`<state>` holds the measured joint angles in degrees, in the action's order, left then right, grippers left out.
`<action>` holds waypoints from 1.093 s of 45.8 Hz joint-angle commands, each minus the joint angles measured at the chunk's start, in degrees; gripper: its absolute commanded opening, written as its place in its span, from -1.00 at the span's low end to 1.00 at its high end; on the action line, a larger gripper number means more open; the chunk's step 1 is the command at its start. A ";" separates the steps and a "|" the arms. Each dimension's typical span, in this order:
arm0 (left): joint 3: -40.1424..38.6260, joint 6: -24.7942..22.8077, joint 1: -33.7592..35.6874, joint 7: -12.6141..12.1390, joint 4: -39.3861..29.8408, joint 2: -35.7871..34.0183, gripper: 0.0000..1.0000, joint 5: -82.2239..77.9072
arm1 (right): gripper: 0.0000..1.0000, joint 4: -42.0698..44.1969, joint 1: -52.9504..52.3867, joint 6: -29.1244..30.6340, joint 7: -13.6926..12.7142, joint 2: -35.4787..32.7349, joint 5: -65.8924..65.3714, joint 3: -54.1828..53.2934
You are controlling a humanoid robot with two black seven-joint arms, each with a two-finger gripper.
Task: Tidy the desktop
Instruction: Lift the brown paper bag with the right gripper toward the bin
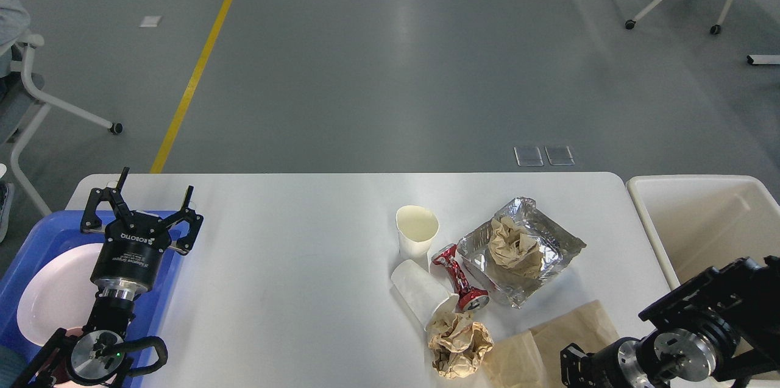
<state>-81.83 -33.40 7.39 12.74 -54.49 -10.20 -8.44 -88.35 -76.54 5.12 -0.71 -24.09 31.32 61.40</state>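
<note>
left gripper (148, 205): fingers spread, over the blue tray (33, 242)
right gripper (573, 363): low, at the flat brown paper
desktop (292, 254): left-centre bare, litter right of centre

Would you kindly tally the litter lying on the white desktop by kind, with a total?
Paper cups: 2, one upright, one on its side
Crushed red can: 1
Foil tray: 1
Crumpled brown paper balls: 2, one in the foil tray, one on the desktop
Flat brown paper: 1
Total: 7
</note>
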 commanded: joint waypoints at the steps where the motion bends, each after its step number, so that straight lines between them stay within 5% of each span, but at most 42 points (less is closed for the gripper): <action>1: 0.00 0.00 0.00 0.00 0.00 0.00 0.93 0.00 | -1.00 -0.85 -1.50 1.47 0.10 -1.31 -1.52 0.56; 30: 0.00 0.00 0.00 -0.09 0.00 0.00 0.93 0.00 | -1.00 -3.32 -47.44 29.94 0.10 -6.32 -19.18 27.19; 41: 0.00 0.00 0.00 -0.09 0.00 0.00 0.93 0.00 | -1.00 -8.06 -60.56 33.56 0.01 -4.83 -22.96 27.81; 50: 0.00 0.00 0.00 -0.09 0.00 0.00 0.93 0.00 | -1.00 -9.65 -61.36 32.94 0.01 -5.00 -23.76 27.37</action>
<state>-81.83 -33.40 7.38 12.65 -54.49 -10.19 -8.44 -97.64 -137.64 38.62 -0.70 -28.88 7.70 88.87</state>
